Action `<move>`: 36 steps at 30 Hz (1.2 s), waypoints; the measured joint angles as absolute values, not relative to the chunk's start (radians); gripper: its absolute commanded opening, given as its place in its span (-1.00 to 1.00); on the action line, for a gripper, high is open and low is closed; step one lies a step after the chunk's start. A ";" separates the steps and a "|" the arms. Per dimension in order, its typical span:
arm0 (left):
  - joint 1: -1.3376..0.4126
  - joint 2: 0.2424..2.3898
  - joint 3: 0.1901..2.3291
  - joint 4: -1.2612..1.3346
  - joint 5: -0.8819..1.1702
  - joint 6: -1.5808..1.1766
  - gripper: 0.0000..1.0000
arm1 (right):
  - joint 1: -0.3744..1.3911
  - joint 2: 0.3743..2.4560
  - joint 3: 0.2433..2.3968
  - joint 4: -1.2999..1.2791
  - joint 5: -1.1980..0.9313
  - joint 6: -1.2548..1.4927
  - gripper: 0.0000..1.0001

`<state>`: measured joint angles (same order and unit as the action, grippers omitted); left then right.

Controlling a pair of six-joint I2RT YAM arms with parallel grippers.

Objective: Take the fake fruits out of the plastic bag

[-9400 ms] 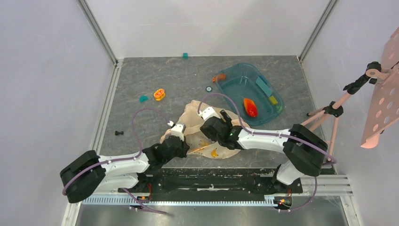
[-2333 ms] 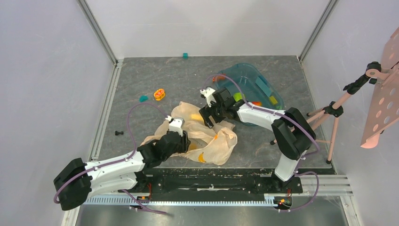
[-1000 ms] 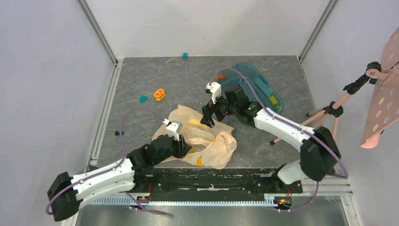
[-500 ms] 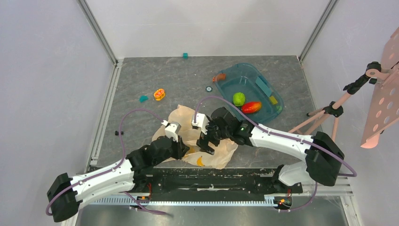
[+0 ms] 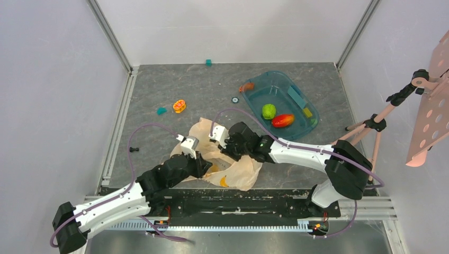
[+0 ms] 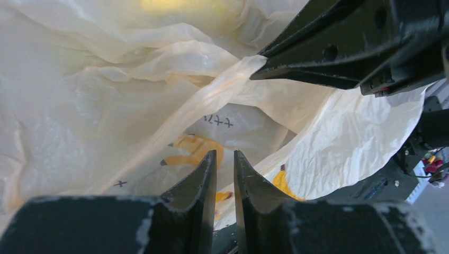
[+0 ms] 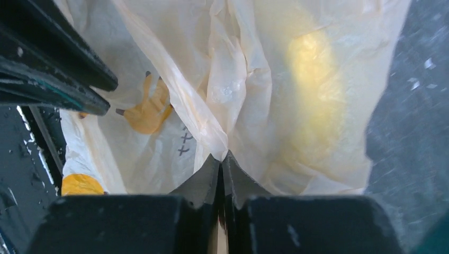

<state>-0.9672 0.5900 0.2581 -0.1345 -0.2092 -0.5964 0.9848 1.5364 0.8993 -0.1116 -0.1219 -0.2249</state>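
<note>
A thin, crinkled plastic bag (image 5: 246, 169), translucent and pale peach, lies crumpled on the grey tabletop (image 5: 174, 84) near its front edge, between the two arms. It carries orange printed marks and small black crosses.

Seen from above, two fake fruits lie outside the bag in a teal tub (image 5: 275, 91) further back on the right: a green round fruit (image 5: 269, 111) and, just beside it, a red-orange oval fruit (image 5: 282, 120).

The wrist cameras show what the overhead view cannot. On the right wrist, the right gripper (image 7: 222, 161) has its fingers pressed together on a raised fold of the bag, which runs straight into their tips. A soft yellow patch glows through the film beyond; its shape is too blurred to name. On the left wrist, the left gripper (image 6: 225, 169) has its fingers almost together, with a narrow slit between them. I cannot tell whether any film is caught there. That view also shows the right gripper's dark fingers pinching a taut strip of bag at upper right.
</note>
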 measured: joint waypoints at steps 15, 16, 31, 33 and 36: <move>-0.968 0.453 0.234 -0.098 -0.324 -0.506 -0.23 | 0.985 1.510 1.175 -0.242 -0.138 -0.146 -1.00; -0.968 0.455 0.234 -0.088 -0.363 -0.490 -0.21 | 0.985 1.501 1.179 -0.252 -0.146 -0.142 -1.00; -0.968 0.799 0.197 0.327 -0.548 -0.107 0.73 | 0.985 1.467 1.181 -0.326 -0.253 -0.131 -1.00; -0.962 0.878 0.199 0.366 -0.528 -0.053 0.75 | 0.985 1.467 1.181 -0.332 -0.256 -0.135 -1.00; -0.939 0.977 0.223 0.392 -0.477 0.006 0.76 | 0.986 1.465 1.179 -0.344 -0.253 -0.151 -1.00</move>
